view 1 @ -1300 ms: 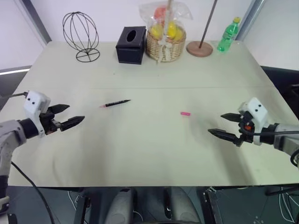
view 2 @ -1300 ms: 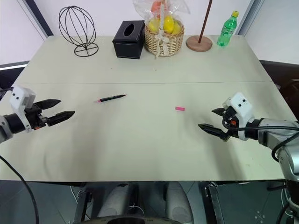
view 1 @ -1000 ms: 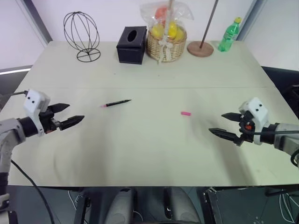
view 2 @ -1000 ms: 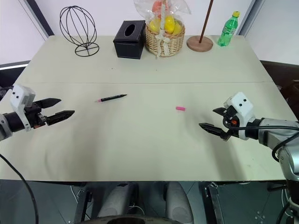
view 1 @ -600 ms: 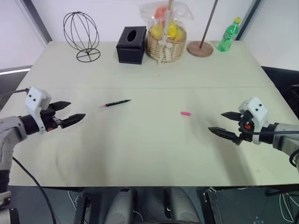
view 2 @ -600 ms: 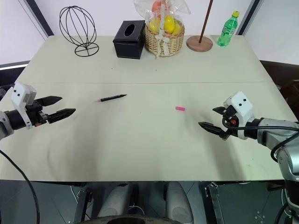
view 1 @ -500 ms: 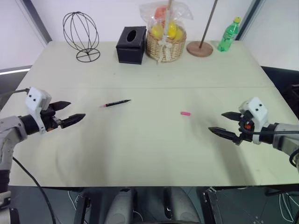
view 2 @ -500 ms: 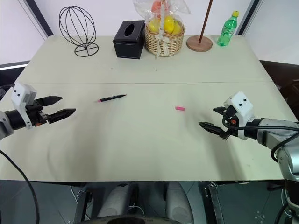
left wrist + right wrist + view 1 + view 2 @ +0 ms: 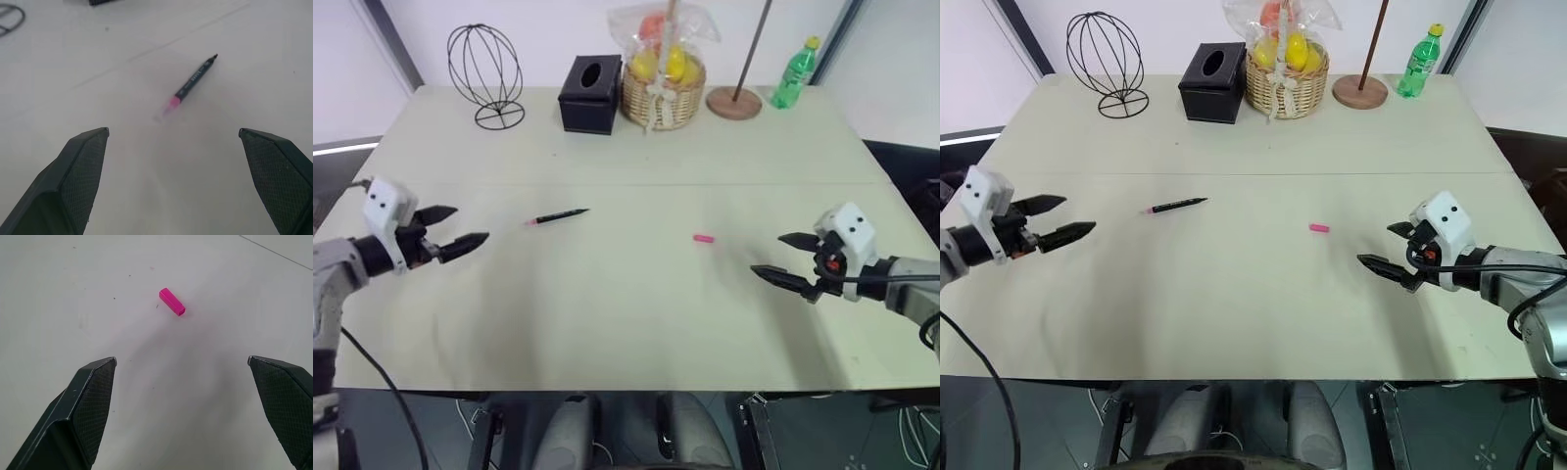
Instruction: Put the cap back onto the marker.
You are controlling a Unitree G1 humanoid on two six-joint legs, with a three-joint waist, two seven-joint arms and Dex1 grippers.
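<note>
Out on the middle of the table your marker lies flat at a slight slant, its pink end toward the left gripper and its dark end toward the cap. The cap rests on its side well apart from the marker and nearer the right gripper. Nothing is touching either piece.

Both grippers hover at their own sides of the table, fingers spread wide and empty. Each seems lined up with its own piece. The left wrist view looks straight along the fingers at the marker, which sits between them further out. The right wrist view frames the cap the same way. That suggests a split: left takes the marker, right takes the cap, and they meet in the middle.

The wide spread makes sense, since both pieces are thin and lie flat, so you need room to come down on either side of them. I'd judge the pink end to be where the cap goes, because the colours match, though I can't be sure. Grip the marker across its dark barrel and leave that end free. The cap is small and may skid, so close on it squarely.
</note>
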